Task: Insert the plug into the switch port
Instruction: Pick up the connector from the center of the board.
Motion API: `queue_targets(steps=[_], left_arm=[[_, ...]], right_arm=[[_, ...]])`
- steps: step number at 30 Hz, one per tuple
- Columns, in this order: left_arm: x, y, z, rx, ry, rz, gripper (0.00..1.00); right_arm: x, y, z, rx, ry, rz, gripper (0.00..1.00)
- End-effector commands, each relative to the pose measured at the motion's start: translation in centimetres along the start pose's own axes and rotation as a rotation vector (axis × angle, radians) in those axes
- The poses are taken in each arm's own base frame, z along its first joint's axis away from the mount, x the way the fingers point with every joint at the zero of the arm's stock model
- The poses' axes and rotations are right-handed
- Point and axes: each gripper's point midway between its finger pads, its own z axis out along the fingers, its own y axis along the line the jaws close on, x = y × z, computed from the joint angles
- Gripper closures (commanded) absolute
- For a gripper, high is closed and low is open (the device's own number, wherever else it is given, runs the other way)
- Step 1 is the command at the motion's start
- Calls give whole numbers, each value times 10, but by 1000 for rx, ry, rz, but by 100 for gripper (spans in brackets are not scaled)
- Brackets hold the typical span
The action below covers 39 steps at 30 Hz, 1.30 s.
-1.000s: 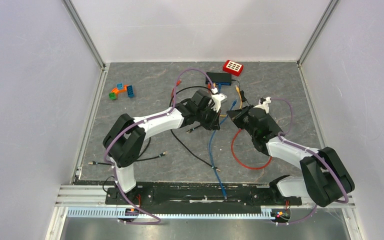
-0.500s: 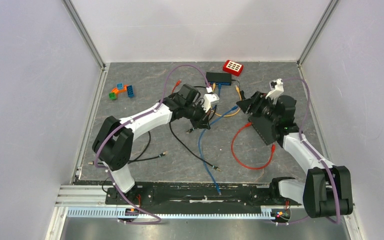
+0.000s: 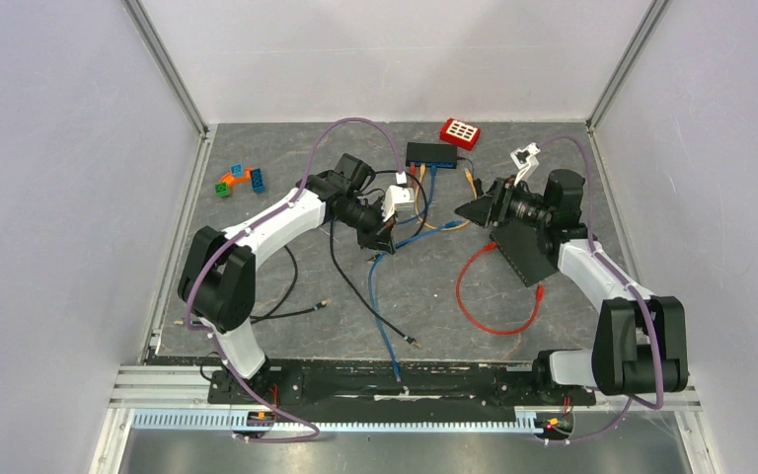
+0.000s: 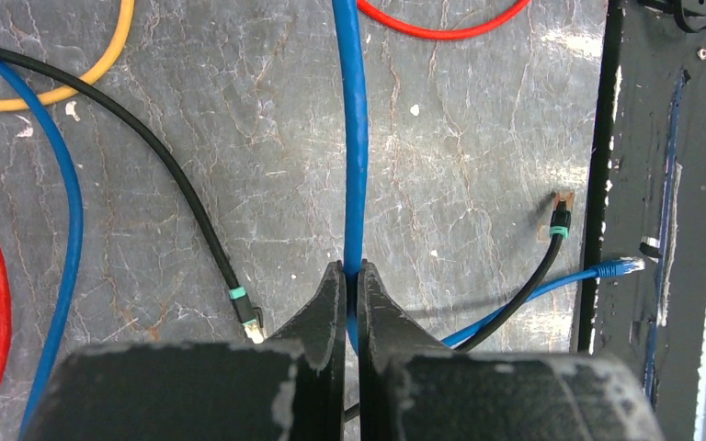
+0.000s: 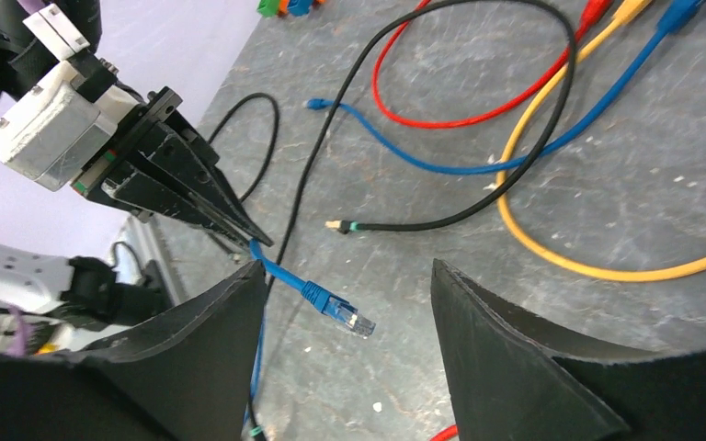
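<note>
The black switch (image 3: pixel 431 153) lies at the back of the mat with several cables running from it. My left gripper (image 3: pixel 376 244) is shut on a blue cable (image 4: pixel 353 138) some way behind its plug. In the right wrist view that blue plug (image 5: pixel 340 310) sticks out from the left gripper (image 5: pixel 239 230) and hangs a little above the mat. It points into the gap between my right fingers (image 5: pixel 211 322) without touching them. My right gripper (image 3: pixel 462 210) is open and empty, facing left toward the plug. The switch's ports cannot be made out.
A red keypad box (image 3: pixel 460 132) sits right of the switch. Coloured toy blocks (image 3: pixel 240 180) lie at the back left. Red (image 3: pixel 493 296), black (image 3: pixel 345 281) and yellow (image 5: pixel 561 253) cables loop over the mat. A black rail (image 4: pixel 662 184) runs along the near edge.
My left gripper carried the blue cable to the left. My right gripper opened, let go, and rose, now facing the plug.
</note>
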Motion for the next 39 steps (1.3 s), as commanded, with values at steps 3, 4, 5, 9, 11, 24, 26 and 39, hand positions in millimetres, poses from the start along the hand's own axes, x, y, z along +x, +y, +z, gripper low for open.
queue_targets(steps=[3, 4, 5, 9, 11, 24, 26, 39], left_arm=[[-17, 3, -7, 11, -47, 117, 98], [-18, 3, -8, 12, -50, 122, 98], [-18, 2, -8, 16, -51, 125, 98], [-18, 3, -7, 22, -56, 131, 98], [-18, 4, -6, 26, -59, 132, 98], [-13, 9, -2, 23, -53, 134, 98], [-12, 11, -2, 13, -55, 136, 98], [-14, 13, 1, 32, -86, 132, 98]], right_arm=[[1, 14, 3, -101, 28, 98, 39], [3, 14, 3, -103, 34, 109, 42], [5, 15, 3, -109, 38, 121, 44], [14, 16, 0, -105, 58, 144, 47], [18, 16, -1, -101, 68, 154, 47], [32, 8, 1, -51, 66, 343, 82], [38, 11, -1, -66, 61, 382, 82], [53, 17, -9, -65, 51, 459, 55]])
